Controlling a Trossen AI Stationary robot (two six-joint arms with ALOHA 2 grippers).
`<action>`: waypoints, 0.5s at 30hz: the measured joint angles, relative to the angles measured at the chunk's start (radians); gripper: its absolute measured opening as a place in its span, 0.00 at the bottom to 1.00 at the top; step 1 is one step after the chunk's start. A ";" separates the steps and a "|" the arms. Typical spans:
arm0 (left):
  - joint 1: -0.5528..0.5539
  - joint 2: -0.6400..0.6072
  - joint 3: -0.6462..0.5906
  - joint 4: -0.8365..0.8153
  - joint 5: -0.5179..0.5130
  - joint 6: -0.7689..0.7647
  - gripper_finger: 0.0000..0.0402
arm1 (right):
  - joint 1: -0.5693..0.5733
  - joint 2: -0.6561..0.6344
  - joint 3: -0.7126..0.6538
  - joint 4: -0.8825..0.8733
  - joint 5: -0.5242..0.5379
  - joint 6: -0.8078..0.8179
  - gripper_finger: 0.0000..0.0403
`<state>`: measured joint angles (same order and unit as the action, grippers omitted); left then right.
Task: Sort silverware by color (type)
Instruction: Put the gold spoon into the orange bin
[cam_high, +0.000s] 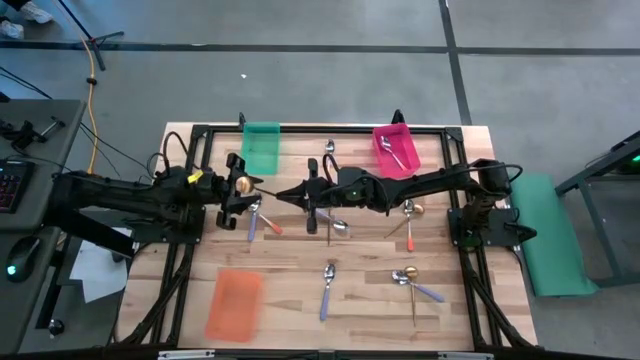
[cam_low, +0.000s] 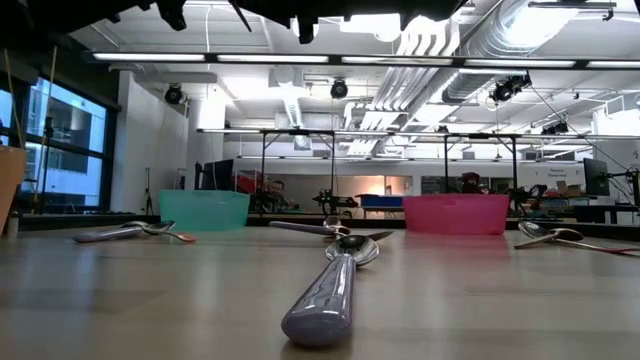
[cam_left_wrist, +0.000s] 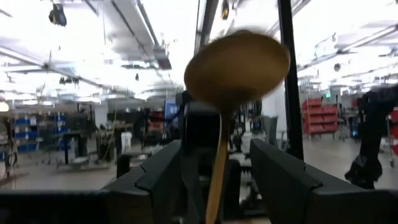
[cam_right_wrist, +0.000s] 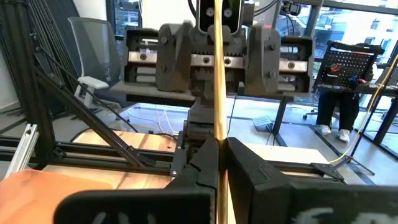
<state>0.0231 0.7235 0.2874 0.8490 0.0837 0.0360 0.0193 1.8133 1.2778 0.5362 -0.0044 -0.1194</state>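
An all-gold metal spoon (cam_left_wrist: 236, 62), slim and long-handled, is held in the air above the pale wooden table (cam_high: 290, 330), just in front of the teal-green plastic bin (cam_high: 262, 146), standing upright between the two grippers. Its thin handle is clamped by the right gripper (cam_right_wrist: 219, 146), whose fingers are pressed together on it, a little to the right of the teal-green bin's front. The rounded bowl end is flanked by the left gripper (cam_left_wrist: 216, 149), directly before that bin; its fingers are partly open and a gap is seen on each side of the spoon, so nothing is gripped there.

The spoon is judged light, stiff and smooth. A polished, narrow handle is likely to slip or swivel in the pads, so it is best taken across the flat of the handle near the middle, not by the curved bowl, where a grip would slide off.

The other spoons, among them one with a lavender-blue handle (cam_high: 327, 290), are scattered on the table well in front and to the right of the teal-green bin.
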 joint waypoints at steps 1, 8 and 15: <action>0.000 0.003 0.000 0.004 0.000 -0.004 0.45 | 0.000 0.000 0.000 0.000 0.000 -0.004 0.00; 0.000 0.018 0.000 0.018 0.000 -0.004 0.30 | 0.000 0.000 0.000 0.000 0.000 -0.013 0.00; 0.002 0.020 0.000 0.030 0.047 0.021 0.03 | 0.001 0.000 0.000 -0.008 -0.005 -0.014 0.00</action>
<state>0.0246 0.7433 0.2871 0.8793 0.1304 0.0567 0.0200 1.8133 1.2778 0.5286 -0.0094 -0.1337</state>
